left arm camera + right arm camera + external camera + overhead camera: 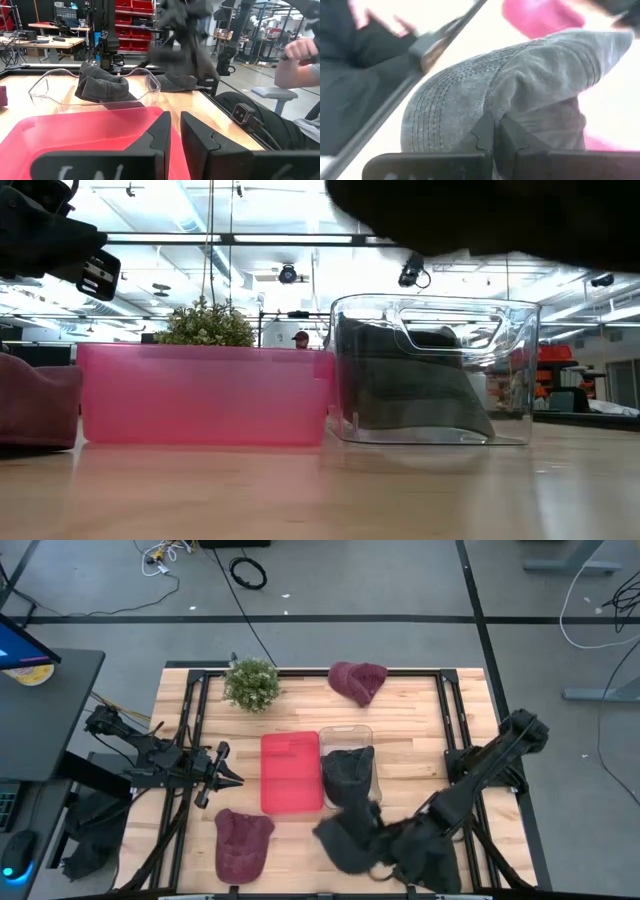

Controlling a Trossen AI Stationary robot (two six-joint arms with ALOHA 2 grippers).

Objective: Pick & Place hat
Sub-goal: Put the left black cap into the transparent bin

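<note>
A dark grey hat (343,837) hangs in the air near the table's front edge, with my right gripper (495,134) shut on it. It is also in the left wrist view as a blurred grey hat (184,44) above the table. Another dark hat (347,775) lies inside a clear container (366,732) beside a red tray (291,772). One maroon hat (243,843) lies at the front left, another maroon hat (358,681) at the back. My left gripper (228,766) waits shut at the left, pointing level toward the tray. My right gripper pinches a fold of the grey hat's cloth (492,111) between its two fingers, next to the part with stitched rows (435,117). The fingers slant down from the table's right side. The hat hangs lifted clear of the table, bunched and slack around the fingers.
A small potted plant (251,683) stands at the back left. In the low view the clear container (430,370) and the tray (200,395) stand side by side. A person's hand (300,50) shows beyond the table's front edge.
</note>
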